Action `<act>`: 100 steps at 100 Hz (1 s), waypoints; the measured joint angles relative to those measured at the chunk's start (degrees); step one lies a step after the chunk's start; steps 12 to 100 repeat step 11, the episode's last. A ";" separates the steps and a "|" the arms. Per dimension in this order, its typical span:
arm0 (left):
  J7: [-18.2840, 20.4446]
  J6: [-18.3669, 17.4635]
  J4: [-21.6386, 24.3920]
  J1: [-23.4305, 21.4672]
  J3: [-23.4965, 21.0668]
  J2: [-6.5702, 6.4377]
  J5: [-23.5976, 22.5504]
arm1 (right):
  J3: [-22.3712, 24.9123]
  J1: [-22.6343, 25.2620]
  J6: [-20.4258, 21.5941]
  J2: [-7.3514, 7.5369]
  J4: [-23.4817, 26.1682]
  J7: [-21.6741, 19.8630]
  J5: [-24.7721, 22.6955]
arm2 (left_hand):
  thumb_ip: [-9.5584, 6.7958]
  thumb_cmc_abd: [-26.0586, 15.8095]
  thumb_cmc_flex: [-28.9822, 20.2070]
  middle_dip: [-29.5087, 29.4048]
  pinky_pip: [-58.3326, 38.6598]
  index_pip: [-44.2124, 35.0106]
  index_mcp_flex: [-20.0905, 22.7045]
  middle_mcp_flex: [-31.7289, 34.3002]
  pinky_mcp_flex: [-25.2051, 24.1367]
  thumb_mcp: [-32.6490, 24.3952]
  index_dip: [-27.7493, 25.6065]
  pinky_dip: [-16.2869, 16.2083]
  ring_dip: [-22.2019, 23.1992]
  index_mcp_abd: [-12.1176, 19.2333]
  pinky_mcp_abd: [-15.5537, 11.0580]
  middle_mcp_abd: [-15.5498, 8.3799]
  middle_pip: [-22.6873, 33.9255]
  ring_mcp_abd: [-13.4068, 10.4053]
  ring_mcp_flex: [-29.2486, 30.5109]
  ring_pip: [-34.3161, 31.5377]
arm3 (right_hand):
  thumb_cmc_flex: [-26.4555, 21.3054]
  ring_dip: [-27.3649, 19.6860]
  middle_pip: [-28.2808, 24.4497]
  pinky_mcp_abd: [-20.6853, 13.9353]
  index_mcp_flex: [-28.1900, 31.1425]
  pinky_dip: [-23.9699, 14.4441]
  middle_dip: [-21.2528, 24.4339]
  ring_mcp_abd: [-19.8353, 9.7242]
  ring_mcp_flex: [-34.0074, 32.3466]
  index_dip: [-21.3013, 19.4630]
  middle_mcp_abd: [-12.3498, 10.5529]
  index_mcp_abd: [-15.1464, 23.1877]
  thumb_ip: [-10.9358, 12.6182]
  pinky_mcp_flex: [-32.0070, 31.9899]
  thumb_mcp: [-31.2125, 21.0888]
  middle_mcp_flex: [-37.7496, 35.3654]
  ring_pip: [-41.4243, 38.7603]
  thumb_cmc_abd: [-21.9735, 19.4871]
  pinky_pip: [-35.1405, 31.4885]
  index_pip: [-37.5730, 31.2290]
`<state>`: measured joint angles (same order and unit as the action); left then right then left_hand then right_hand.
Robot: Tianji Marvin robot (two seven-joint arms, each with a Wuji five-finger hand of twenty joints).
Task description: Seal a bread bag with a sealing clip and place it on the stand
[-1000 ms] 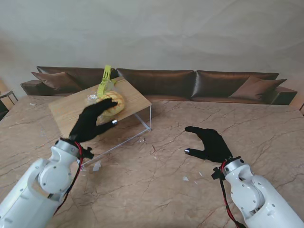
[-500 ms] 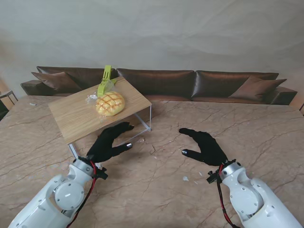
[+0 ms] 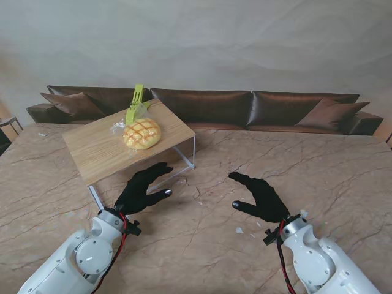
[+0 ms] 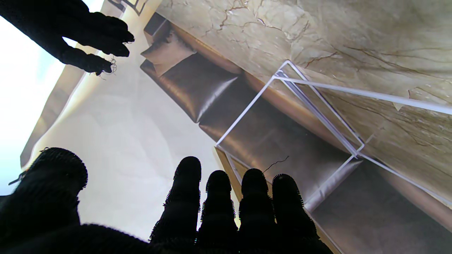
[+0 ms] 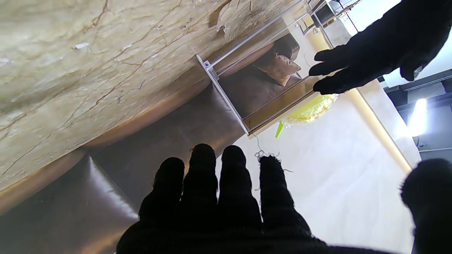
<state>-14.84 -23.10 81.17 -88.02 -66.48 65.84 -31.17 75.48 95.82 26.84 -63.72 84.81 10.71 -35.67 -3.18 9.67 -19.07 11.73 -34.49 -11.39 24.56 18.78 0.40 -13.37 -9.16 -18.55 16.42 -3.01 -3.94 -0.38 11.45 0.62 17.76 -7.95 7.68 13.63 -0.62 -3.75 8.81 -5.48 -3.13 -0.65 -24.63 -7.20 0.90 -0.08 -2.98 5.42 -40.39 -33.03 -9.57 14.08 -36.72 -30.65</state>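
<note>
A golden bread bun in a clear bag lies on the wooden stand, with a green sealing clip on the bag's neck at its far end. The right wrist view shows the bag and clip tip at the stand's edge. My left hand hovers over the table nearer to me than the stand, open and holding nothing. To the right, my right hand is open too, fingers spread above the marble.
The stand rests on thin white wire legs on a marble table. Small white scraps lie on the marble between my hands. A brown sofa runs behind the table.
My left hand has let go of the bread bag and drawn back from the stand toward me. The right hand has shifted slightly nearer to me. The bag stays on the stand.
</note>
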 measured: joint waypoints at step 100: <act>-0.25 -0.01 0.07 -0.07 -0.07 0.01 -0.35 | -0.15 0.01 0.03 -0.08 -0.11 0.10 -0.09 | 0.00 0.01 -0.01 0.00 0.00 0.00 0.00 0.00 -0.02 -0.55 0.00 0.00 0.00 0.00 0.04 0.00 0.00 0.00 -0.01 0.00 | 0.00 0.00 0.00 0.00 0.23 -0.09 0.00 0.00 -0.16 0.00 -0.03 0.00 0.00 0.74 0.00 -0.92 0.00 0.00 0.00 -0.68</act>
